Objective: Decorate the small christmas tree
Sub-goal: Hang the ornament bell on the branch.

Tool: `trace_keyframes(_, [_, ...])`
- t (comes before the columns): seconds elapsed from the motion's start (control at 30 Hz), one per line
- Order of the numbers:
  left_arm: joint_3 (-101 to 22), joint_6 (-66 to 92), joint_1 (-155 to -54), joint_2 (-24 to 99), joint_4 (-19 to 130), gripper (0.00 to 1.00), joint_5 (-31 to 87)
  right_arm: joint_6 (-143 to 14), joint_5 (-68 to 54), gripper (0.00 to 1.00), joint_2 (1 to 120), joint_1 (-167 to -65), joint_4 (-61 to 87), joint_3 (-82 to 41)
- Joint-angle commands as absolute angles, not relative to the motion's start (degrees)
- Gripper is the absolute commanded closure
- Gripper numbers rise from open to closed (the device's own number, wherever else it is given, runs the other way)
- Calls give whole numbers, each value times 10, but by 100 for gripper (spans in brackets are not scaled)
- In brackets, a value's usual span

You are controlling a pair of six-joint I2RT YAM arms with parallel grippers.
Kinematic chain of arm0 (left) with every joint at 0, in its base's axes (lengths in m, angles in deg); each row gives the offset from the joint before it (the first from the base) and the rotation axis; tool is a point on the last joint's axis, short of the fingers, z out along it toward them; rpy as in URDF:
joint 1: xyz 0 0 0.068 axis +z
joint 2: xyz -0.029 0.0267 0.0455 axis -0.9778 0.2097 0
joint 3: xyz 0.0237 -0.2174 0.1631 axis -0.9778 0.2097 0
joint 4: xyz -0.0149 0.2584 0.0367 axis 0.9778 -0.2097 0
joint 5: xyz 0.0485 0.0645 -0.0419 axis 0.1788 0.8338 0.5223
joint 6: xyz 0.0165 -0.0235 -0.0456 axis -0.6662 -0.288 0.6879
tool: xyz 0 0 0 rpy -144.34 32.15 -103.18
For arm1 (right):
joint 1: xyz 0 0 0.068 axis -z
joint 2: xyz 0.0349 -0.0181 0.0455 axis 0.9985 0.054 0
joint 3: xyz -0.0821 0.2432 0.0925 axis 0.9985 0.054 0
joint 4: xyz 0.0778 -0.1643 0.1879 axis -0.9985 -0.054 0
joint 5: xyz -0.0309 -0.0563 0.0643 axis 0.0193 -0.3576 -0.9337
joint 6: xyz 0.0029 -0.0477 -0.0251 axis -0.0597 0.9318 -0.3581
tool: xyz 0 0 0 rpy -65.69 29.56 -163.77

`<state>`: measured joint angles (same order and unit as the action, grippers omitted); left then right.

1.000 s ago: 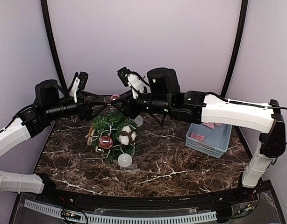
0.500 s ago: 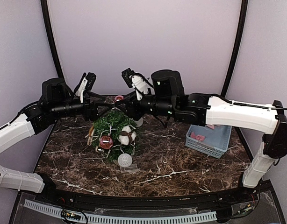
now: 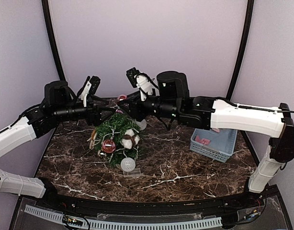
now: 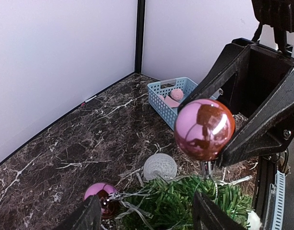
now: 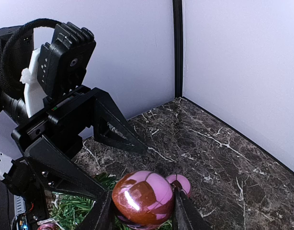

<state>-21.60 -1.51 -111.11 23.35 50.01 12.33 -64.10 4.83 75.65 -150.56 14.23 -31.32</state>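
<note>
Bushy dark-green small christmas tree [image 3: 112,129], decorated, left of centre

Top view: small christmas tree [image 3: 116,139] has its tip at 12 o'clock hidden behind both wrists, pot hidden. Pink pieces in blue basket [image 3: 210,150] too small to identify. Left wrist view: tree and left gripper [image 4: 146,216] cropped at 6 o'clock. Right wrist view: shiny pink ball [image 5: 143,197] underside and right gripper [image 5: 143,211] fingers cropped at 6 o'clock.
</note>
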Motion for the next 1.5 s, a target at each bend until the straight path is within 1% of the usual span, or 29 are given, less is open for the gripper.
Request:
trace_keyframes(0.0, [-222,-25,-1114,223,509,32,155,-635,52,62,760,-1498,181,-319])
trace_keyframes(0.3, [-214,-23,-1114,217,511,32,169,-630,46,63,776,-1493,184,-325])
trace_keyframes(1.13, [-183,-21,-1116,200,497,32,173,-648,39,63,740,-1489,224,-244])
trace_keyframes(1.47, [-176,-25,-1116,198,495,32,174,-649,31,63,743,-1489,227,-238])
